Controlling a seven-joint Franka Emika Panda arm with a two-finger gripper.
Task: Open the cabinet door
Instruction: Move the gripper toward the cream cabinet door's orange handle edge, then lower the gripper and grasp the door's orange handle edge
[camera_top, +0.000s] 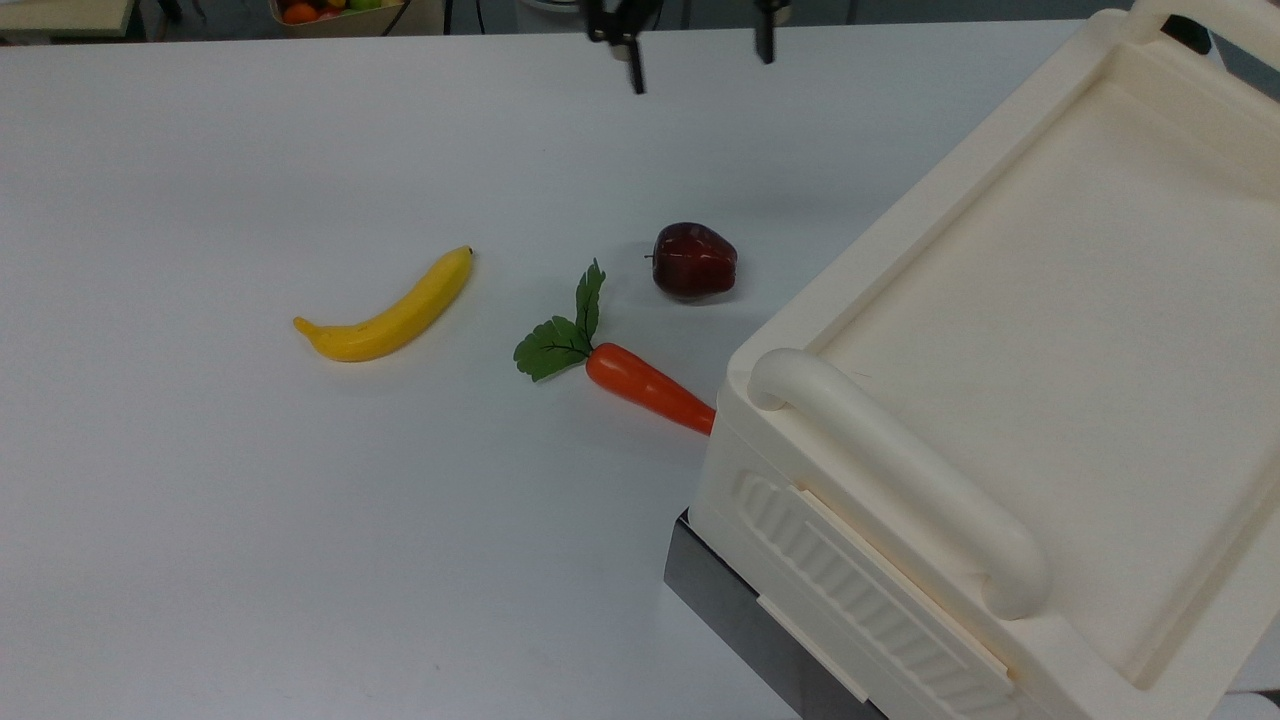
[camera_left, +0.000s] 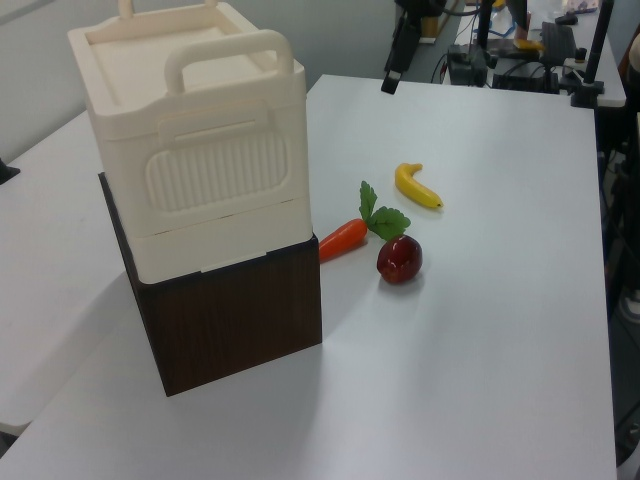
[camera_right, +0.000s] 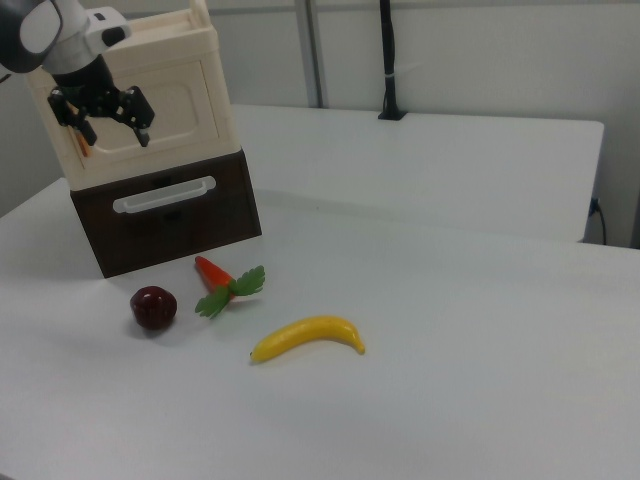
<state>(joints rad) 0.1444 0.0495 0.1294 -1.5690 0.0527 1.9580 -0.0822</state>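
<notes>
Looks like the approach step to me: the door isn't touched yet and the arm is lining up with it. The claw hangs in the air in front of the cabinet, its two fingers spread wide with nothing between them, not touching anything. In the top view the claw sits at the far edge of the bench, fingertips pointing down, well apart from the fruit.

The cabinet door is the flat cream panel with the recessed rectangle on the face you get in the right view, and it looks flush and closed. There's a small copper-coloured bit near the door's edge on the right view's left, partly hidden by the claw, so I can't say much about it. The cream box sits on a dark brown base with a drawer handle, and that's not the target.

Next move, my guess: bring the fingers onto the door's edge near that strip, get a hold or hook on it, then swing outward along the hinge arc.

The apple, carrot and banana lie on the bench in front, clear of the door's face.
</notes>
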